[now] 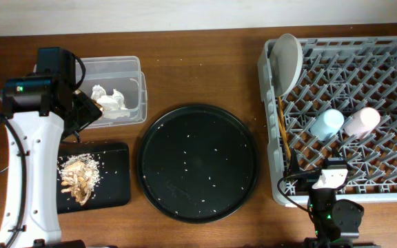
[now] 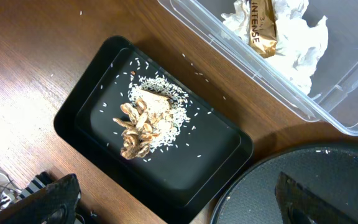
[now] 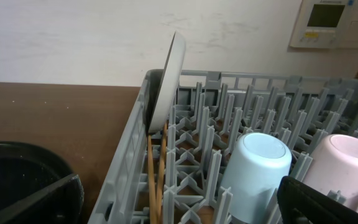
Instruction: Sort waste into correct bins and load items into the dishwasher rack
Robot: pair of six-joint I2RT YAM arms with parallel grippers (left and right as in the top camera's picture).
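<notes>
Both empty — left gripper [image 2: 179,208] and right gripper [image 3: 182,205] gape wide. Looks done, so lift away slowly, clear of the dishwasher rack [image 1: 350,43] and clear tub [image 1: 142,89].

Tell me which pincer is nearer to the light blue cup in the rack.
Right. The right pincer hangs at the near edge of the dishwasher rack, just before the light blue cup; the left pincer is far off, by the clear plastic tub.

The word "INTENSE" runs in pale capitals along a brown-gold wrapper [image 2: 261,25], which lies on crumpled white tissue [image 2: 297,43] in the clear plastic tub [image 2: 334,118]. The print on the wall control panel [image 3: 328,22] is too small to read.
</notes>
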